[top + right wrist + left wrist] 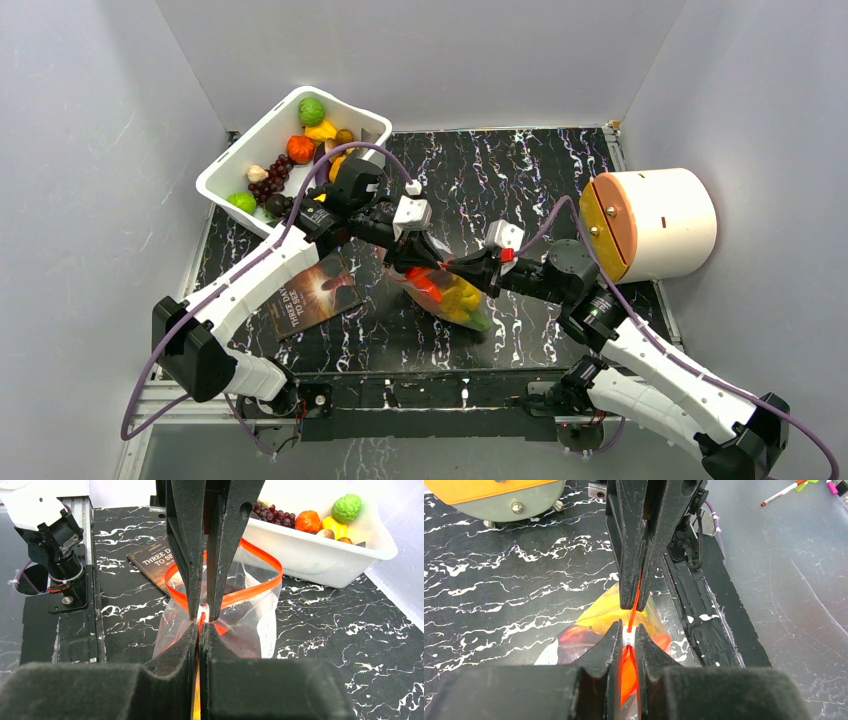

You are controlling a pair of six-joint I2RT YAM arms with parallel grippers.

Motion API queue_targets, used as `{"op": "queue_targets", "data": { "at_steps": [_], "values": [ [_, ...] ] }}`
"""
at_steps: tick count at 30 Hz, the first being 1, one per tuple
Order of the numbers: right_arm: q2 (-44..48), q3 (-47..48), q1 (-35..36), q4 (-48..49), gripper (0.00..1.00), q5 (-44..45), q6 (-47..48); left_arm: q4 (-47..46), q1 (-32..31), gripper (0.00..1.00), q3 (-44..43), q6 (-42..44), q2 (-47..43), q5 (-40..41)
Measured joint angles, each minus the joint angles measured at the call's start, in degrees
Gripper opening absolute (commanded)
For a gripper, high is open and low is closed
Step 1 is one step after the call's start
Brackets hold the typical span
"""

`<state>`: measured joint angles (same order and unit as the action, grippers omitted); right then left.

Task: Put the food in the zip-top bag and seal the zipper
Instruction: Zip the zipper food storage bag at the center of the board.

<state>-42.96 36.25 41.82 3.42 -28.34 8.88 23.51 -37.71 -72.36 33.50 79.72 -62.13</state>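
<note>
— Where is the left pincer?

— Clenched on the zipper, with the red-orange strip squeezed flat between its fingers.

— And the right pincer?

— Clenched on the same strip, tip to tip with the left one (nose against nose, nearly touching).

— How does the zipper look?

— Between the two pincers it is a thin upright line. Behind the left pincer, in the right wrist view, it bows out into an open loop with its two halves apart.

— And the bag?

— Clear and crinkly, hanging below the strip. It sits about mid-surface, between the two arms. I cannot tell whether its bottom rests on the surface.

— The food?

— Red and yellow pieces and a bit of green are bunched inside the bag (through the plastic they glow orange in the left wrist view). More pieces lie in the tub at the far left: dark grapes, an orange one, a knobbly green one and a yellow one.

— Anything else?

— A booklet lies flat beside the left arm, on the near side of the tub, apart from the bag.
</note>
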Motion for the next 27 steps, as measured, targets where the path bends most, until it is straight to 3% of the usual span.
{"op": "queue_targets", "data": {
  "at_steps": [27],
  "values": [
    [3.3,0.7,0.3,-3.4,0.0,9.5,-1.6,6.6,-0.3,0.0,-2.0,4.2,-2.7,8.4]
  ]
}}
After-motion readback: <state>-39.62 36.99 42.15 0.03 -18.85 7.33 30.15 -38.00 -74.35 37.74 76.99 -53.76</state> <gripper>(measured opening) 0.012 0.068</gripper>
